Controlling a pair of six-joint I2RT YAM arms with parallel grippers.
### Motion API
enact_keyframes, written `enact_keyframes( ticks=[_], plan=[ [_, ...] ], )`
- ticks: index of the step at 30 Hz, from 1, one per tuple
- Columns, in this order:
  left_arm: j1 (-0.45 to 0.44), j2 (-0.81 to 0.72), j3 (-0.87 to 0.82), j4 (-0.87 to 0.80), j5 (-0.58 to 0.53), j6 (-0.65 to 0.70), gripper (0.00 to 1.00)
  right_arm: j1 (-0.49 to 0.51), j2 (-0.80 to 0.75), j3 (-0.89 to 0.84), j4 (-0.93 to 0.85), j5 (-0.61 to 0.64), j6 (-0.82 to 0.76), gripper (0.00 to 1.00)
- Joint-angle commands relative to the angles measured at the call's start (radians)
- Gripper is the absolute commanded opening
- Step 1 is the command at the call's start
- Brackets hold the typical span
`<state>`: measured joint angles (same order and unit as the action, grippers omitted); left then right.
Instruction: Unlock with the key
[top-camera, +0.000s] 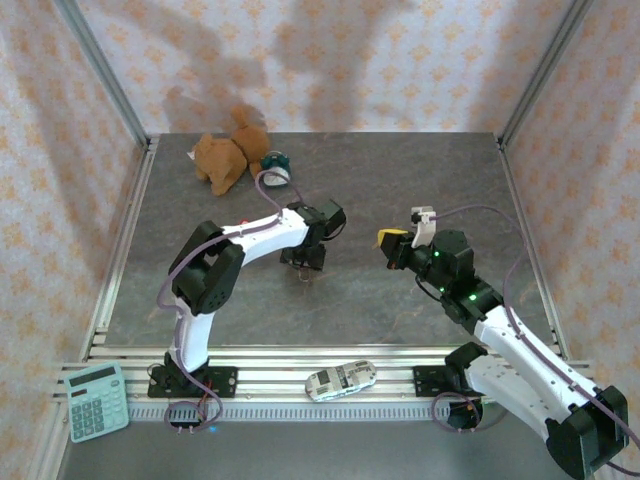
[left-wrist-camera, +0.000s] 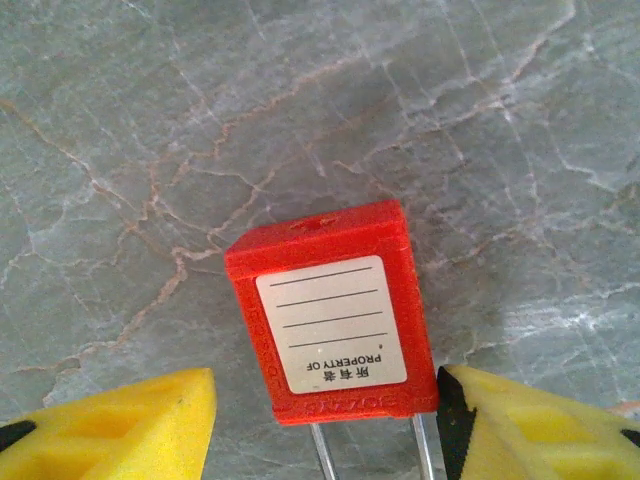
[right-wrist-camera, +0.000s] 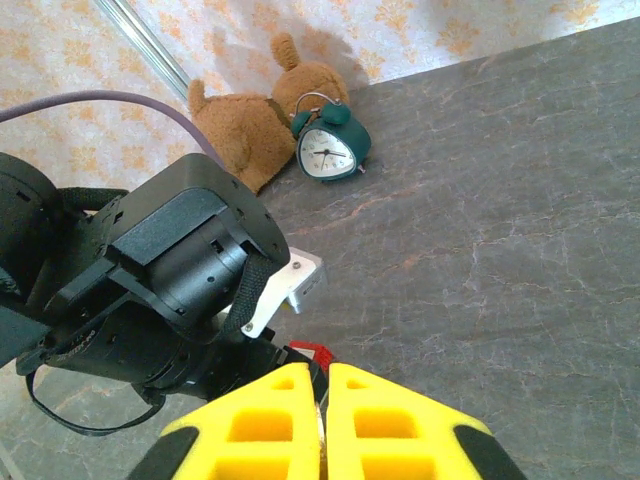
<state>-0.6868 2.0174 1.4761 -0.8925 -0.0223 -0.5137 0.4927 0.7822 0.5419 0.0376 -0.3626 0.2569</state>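
The red padlock (left-wrist-camera: 333, 325) sits over the table (left-wrist-camera: 120, 130), shackle towards the left end effector (left-wrist-camera: 325, 378), whose yellow fingers stand apart either side of it. The right end effector (right-wrist-camera: 322, 378), near the left arm's wrist, is pressed together on a thin key (right-wrist-camera: 320, 432). Behind lie a plush dog (right-wrist-camera: 250, 120) and a green alarm clock (right-wrist-camera: 328, 145).
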Motion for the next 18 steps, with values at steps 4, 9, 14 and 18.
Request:
enact_keyframes(
  ticks=[4, 9, 14, 18],
  plan=[
    [0.028, 0.011, -0.022, -0.024, 0.015, 0.033, 0.60, 0.008, -0.022, -0.014, 0.013, 0.004, -0.016, 0.07],
    [0.041, -0.006, -0.070, -0.018, 0.001, 0.041, 0.60, 0.009, -0.021, -0.014, 0.018, 0.001, -0.013, 0.07],
    [0.047, -0.037, -0.087, -0.018, -0.009, 0.058, 0.60, 0.009, -0.021, -0.013, 0.015, 0.001, -0.013, 0.07],
    [0.053, -0.031, -0.054, -0.032, -0.009, 0.082, 0.60, 0.009, -0.020, -0.013, 0.016, 0.003, -0.013, 0.07]
  ],
)
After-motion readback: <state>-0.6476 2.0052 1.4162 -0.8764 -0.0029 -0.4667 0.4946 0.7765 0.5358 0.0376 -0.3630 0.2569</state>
